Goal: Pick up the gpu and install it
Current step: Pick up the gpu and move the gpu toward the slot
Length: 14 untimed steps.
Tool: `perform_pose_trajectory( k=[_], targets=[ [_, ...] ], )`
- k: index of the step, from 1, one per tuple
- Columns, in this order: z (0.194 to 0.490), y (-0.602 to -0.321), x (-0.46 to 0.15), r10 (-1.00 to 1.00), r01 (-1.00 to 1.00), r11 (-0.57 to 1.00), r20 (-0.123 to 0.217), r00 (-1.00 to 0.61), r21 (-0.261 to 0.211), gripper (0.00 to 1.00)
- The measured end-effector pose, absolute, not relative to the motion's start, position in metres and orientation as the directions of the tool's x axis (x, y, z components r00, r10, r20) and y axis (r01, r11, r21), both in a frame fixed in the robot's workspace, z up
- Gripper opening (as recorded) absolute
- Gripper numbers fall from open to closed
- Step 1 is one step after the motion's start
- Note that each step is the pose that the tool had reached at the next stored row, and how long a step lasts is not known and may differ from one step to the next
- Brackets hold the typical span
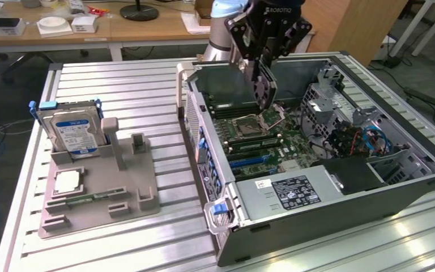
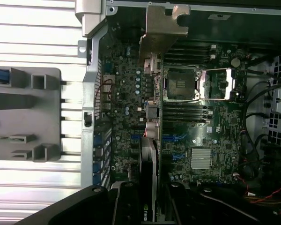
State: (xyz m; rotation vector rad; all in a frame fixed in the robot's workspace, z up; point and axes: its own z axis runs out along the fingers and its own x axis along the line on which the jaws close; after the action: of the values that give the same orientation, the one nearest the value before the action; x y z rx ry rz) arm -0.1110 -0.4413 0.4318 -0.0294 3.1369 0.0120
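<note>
The gpu (image 1: 264, 88) hangs edge-on from my gripper (image 1: 266, 61), a thin dark card pointing down into the open computer case (image 1: 338, 198). The gripper is shut on the card's upper edge. The card's lower end hovers high above the motherboard (image 1: 274, 139) and the open processor socket (image 1: 249, 123). In the wrist view the gpu (image 2: 148, 159) runs away from the gripper (image 2: 147, 208), and its pale metal bracket (image 2: 163, 29) is at the far end, over the motherboard (image 2: 210, 122). Blue expansion slots (image 1: 249, 161) lie nearer the case's front.
A grey parts fixture (image 1: 100, 190) sits on the slatted table (image 1: 127, 85) at the exterior view's left. It carries an upright hard drive (image 1: 72, 130) with a blue label, a processor (image 1: 69, 181) and a memory stick (image 1: 90, 199). Cables (image 1: 357, 141) and a power supply (image 1: 293, 192) crowd the case.
</note>
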Motion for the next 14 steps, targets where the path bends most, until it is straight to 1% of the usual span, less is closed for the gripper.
perform_pose_trajectory(
  k=[14],
  targets=[
    [0.432,-0.441,-0.095,-0.021,-0.021,1.000,-0.005,-1.000,0.008,0.26]
  ],
)
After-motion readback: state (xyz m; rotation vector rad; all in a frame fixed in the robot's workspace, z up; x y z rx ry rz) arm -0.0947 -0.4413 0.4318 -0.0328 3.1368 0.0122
